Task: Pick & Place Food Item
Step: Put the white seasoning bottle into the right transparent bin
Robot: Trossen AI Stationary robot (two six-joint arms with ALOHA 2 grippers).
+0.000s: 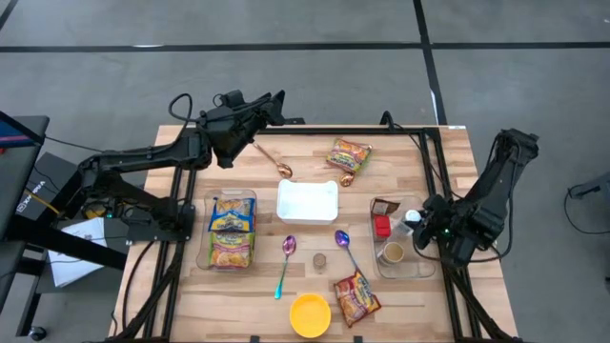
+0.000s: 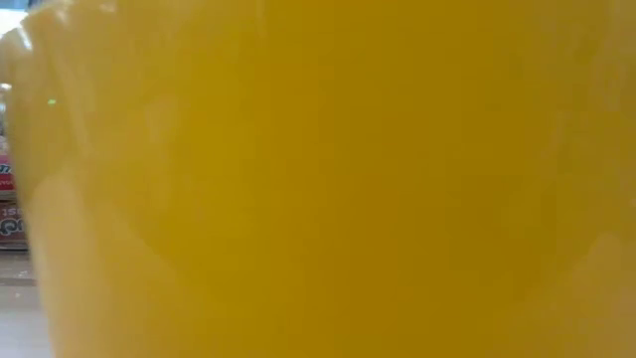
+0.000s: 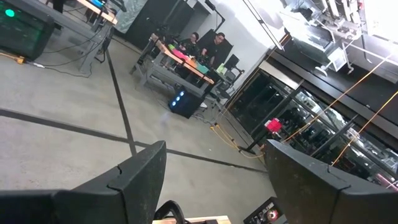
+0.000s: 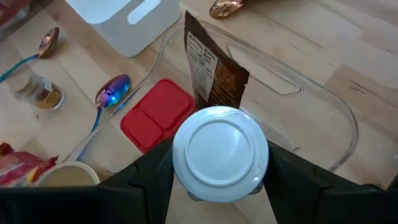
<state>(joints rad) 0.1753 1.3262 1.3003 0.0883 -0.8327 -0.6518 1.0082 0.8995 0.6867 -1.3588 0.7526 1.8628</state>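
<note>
My right gripper (image 1: 416, 225) hangs over the clear tray (image 1: 427, 270) at the table's right, shut on a small jar with a round white lid (image 4: 219, 163). In that tray lie a red box (image 4: 155, 115), a brown packet (image 4: 214, 78) standing on edge and a tan-topped cup (image 4: 65, 177). Noodle packets lie at the far middle (image 1: 350, 154), near the front (image 1: 355, 297) and in the left clear tray (image 1: 232, 229). My left gripper (image 3: 214, 180) is open, raised above the table's far edge, left of the middle, with nothing between its fingers. My right gripper pinches the jar at the rim of its white lid (image 4: 179, 155) between its two fingers (image 4: 149, 180), one on each side. The fingers slant down from the table's right side. The jar stands upright, lid up, over the tray; its bottom is hidden.
A white box (image 1: 307, 201) sits mid-table. A copper spoon (image 1: 272, 159), two coloured spoons (image 1: 287, 262) (image 1: 347, 248) and a small glass jar (image 1: 320, 260) lie around it. A yellow bowl (image 1: 310, 314) at the near edge fills the low view (image 2: 318, 179).
</note>
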